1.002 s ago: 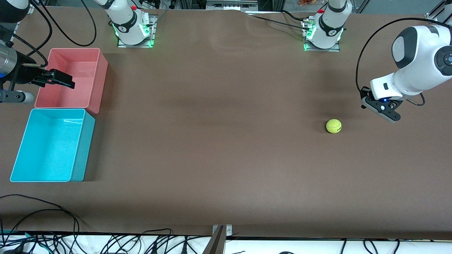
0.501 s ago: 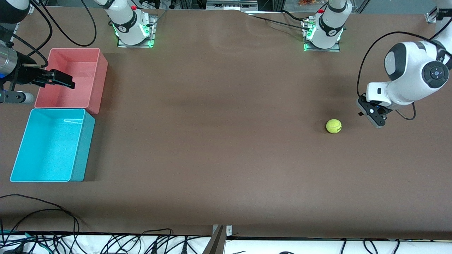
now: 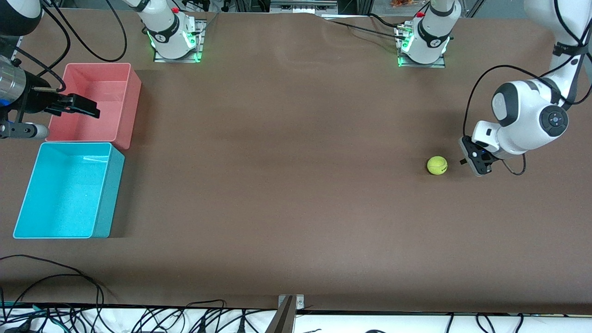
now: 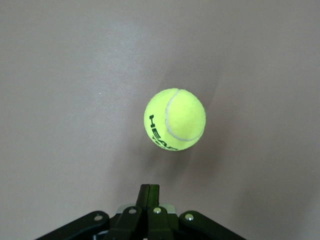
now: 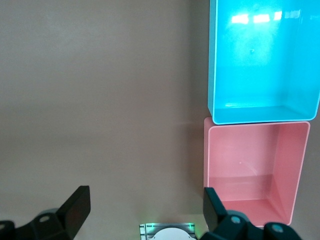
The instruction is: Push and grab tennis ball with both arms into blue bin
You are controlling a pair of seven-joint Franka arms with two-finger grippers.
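While one tennis ball [image 3: 437, 165] lay on the brown counter [image 3: 296, 185] toward the left arm's end, the left gripper [image 3: 476, 163] sat just beside it, jaws together. Two bins stood at the right arm's end: the blue bin [image 3: 27, 199] nearer the camera, a pink bin [image 3: 132, 99] touching it. The right gripper [image 3: 78, 105] hung high over the counter beside the pink bin, jaws apart.

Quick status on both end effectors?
Left end effector: closed, empty, beside the ball.
Right end effector: open, empty, high over the counter beside the pink bin.
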